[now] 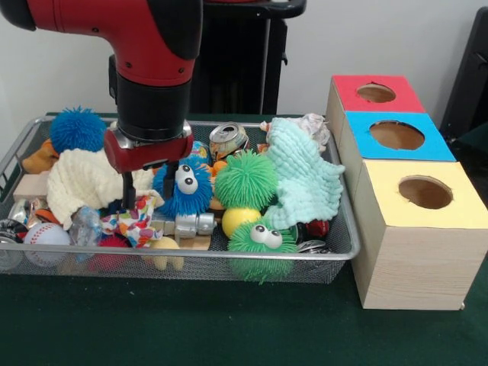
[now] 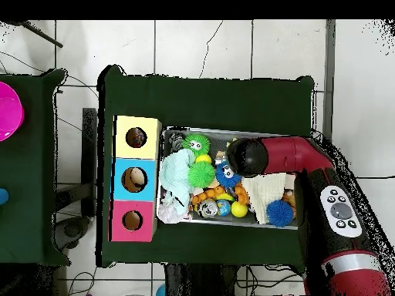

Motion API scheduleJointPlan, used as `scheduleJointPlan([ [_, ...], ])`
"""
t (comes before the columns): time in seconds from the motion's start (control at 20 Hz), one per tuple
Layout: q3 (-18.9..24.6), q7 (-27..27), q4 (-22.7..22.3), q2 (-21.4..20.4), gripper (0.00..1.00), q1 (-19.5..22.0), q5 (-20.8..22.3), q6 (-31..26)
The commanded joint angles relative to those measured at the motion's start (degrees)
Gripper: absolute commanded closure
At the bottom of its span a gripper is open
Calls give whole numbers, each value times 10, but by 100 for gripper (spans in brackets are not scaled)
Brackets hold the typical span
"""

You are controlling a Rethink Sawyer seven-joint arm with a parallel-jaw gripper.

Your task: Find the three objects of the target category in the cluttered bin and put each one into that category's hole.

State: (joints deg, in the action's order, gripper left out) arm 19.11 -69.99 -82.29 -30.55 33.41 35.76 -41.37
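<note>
Dark green counter (image 1: 191,328) carries the wire mesh bin (image 1: 335,242); just beside it, three wooden boxes (image 1: 415,259) in a row, yellow-faced, blue-faced, red-faced.

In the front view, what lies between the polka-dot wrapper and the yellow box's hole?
In the front view, going from the polka-dot wrapper toward the hole: a blue googly-eyed ball, green spiky balls, the mint cloth, then the tray's rim.

arm (image 1: 145,46) cut off at 12 o'clock edge, end effector (image 1: 149,194) fingers just above clutter, polka-dot wrapper (image 1: 131,226) partly covered by cream cloth (image 1: 84,181)
</note>
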Motion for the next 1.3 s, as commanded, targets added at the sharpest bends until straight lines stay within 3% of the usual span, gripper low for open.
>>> scheduleJointPlan([
  [0.05,-4,89,21,4,0,4,61,-25],
  [0.6,12,42,3,-16,0,18,61,27],
  [1.3,16,11,-5,-15,0,24,46,48],
])
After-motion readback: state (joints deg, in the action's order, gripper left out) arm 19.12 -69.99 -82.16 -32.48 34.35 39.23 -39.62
